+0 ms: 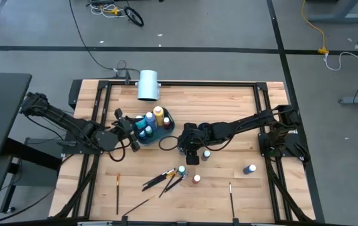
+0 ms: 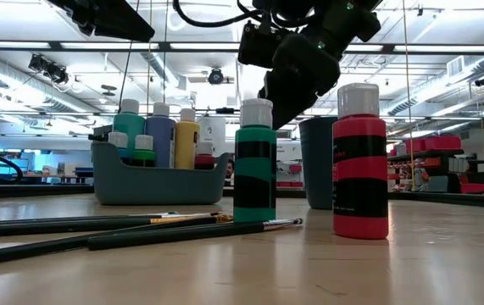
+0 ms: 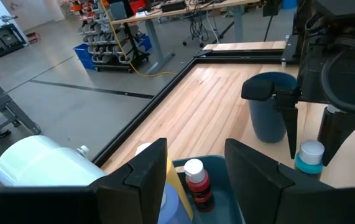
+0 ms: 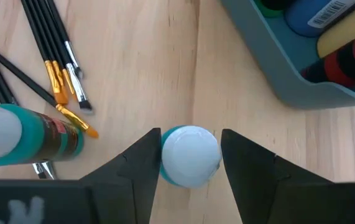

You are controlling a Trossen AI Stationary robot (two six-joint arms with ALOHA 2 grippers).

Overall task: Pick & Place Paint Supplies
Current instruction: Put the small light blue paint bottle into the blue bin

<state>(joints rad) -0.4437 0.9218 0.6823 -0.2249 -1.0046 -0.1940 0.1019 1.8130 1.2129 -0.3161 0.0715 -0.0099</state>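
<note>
My right gripper (image 4: pixel 191 163) points down, open, over a teal paint bottle with a white cap (image 4: pixel 191 154). One finger stands on each side of the cap, as the left wrist view also shows (image 3: pixel 312 154). In the high view this gripper (image 1: pixel 193 152) is at mid-table. My left gripper (image 3: pixel 196 168) is open and hovers above the grey-blue bin (image 1: pixel 155 123), which holds several bottles, among them red (image 3: pixel 197 183) and yellow (image 1: pixel 158 114). On the table lie a cluster of brushes (image 1: pixel 165 179), a green bottle (image 2: pixel 254 161) and a red bottle (image 2: pixel 360 161). My right gripper comes from above with its fingers (image 4: pixel 143 158) close beside the teal bottle's white cap (image 4: pixel 171 152), which stands upright between them. I cannot tell whether either finger touches the cap.
A dark cup (image 3: pixel 270 112) stands beyond my right gripper, away from the bin. A blue bottle (image 1: pixel 249 169) stands alone toward the table's right. Single brushes lie near the near edge (image 1: pixel 117 194) (image 1: pixel 231 198). A large white cylinder (image 1: pixel 148 85) lies at the far edge.
</note>
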